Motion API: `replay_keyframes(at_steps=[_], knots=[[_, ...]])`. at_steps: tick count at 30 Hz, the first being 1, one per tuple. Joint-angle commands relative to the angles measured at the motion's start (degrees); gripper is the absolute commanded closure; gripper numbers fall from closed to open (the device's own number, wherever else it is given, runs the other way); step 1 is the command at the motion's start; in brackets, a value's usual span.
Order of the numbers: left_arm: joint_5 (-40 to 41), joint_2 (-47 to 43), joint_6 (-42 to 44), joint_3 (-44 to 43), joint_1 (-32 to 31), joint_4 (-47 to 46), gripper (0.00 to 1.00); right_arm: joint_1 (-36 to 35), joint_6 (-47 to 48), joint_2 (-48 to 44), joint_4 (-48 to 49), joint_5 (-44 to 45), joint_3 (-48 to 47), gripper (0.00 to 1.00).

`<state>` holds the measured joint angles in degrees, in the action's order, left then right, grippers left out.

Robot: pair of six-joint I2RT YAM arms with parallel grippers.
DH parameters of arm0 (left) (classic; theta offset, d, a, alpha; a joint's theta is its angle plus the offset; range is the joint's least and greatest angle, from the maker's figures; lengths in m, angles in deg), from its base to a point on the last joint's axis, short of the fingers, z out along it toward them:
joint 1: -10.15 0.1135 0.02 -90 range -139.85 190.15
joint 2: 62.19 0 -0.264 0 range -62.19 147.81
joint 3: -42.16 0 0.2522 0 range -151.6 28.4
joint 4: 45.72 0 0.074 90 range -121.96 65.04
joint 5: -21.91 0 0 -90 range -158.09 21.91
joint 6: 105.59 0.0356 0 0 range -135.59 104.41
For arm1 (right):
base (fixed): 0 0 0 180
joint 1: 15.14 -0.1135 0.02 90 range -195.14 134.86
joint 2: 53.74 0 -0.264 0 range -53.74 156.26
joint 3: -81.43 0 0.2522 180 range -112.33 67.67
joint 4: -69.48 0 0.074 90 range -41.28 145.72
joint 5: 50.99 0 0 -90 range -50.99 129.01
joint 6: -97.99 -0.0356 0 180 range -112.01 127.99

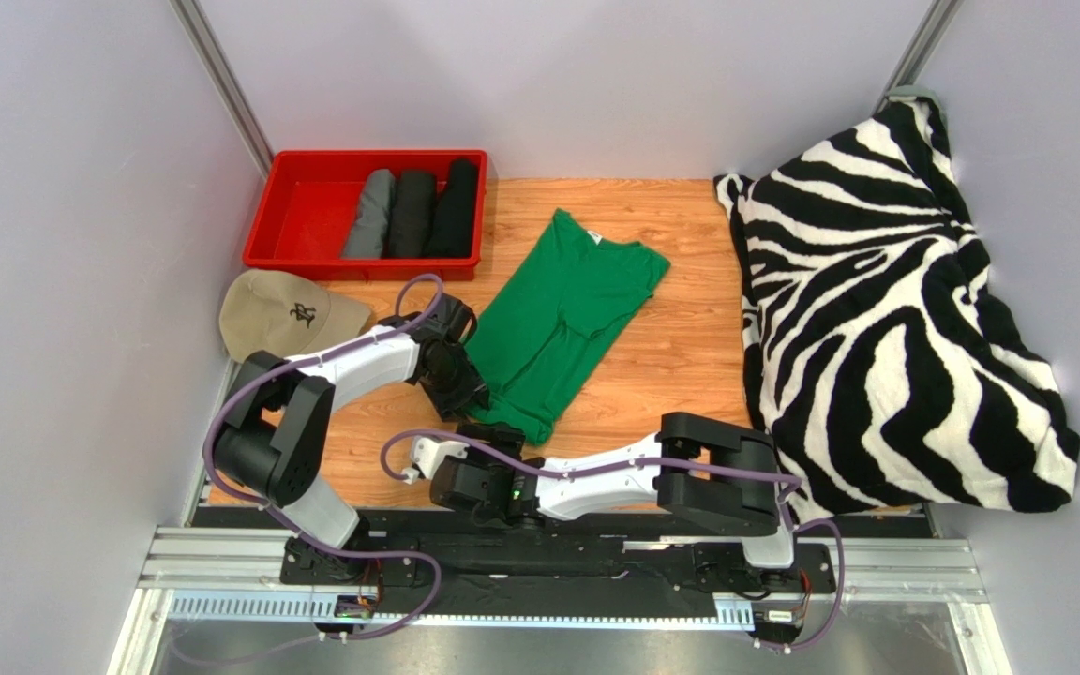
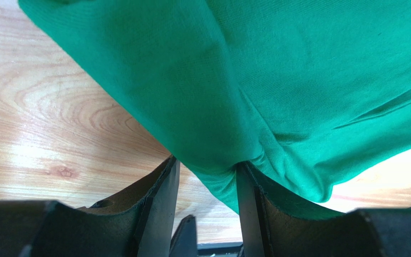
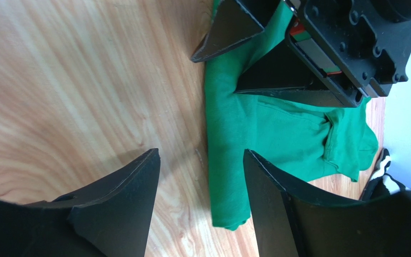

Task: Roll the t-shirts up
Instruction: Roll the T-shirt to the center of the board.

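Here the green t-shirt (image 1: 567,317) lies flat on the wooden surface (image 1: 673,352). It is folded into a long band that runs slantwise from near the red tray (image 1: 292,232) down toward the arm bases, and it is not yet rolled.

The left hand (image 2: 206,166) is down at the band's near left edge. Its two fingers stand partly apart with a bunched fold of green cloth between them. The cloth lies against one finger (image 2: 250,203), while a sliver of bare wood shows beside the other, so nothing is pinched. Whether that finger presses the cloth onto the surface is hard to tell from so close.

The right hand (image 3: 201,154) hovers low near the left one, at the band's near end. It is spread wide and holds nothing. The shirt's end corner lies in the gap between its fingers, and one finger (image 3: 277,214) overlaps the cloth in its own wrist view.

In the right half of the tray, three rolled t-shirts (image 1: 412,211) lie side by side, one grey and two black. A beige cap (image 1: 278,312) rests left of the left arm, just in front of the tray. A zebra-striped blanket (image 1: 884,310) is heaped along the right side of the surface.
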<state>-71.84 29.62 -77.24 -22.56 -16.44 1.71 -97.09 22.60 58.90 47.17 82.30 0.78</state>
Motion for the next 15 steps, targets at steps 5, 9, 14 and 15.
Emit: replay_keyframes(at_steps=[5,9,14,15], knots=[[1.4,2.3,3.1,0.9,1.1,1.9,0.49,2.8,3.0,2.2,2.7,-0.2,-1.2,0.37],[1.2,2.3,3.3,0.9,1.1,1.8,0.49,3.8,3.1,3.5,2.6,-0.8,-1.6,0.39],[0.8,1.9,3.9,1.1,1.3,1.6,0.49,5.4,2.3,3.1,2.5,-3.5,-1.3,0.48],[0.6,1.8,4.0,1.3,1.4,1.4,0.49,5.7,2.1,2.9,2.4,-4.3,-1.4,0.51]])
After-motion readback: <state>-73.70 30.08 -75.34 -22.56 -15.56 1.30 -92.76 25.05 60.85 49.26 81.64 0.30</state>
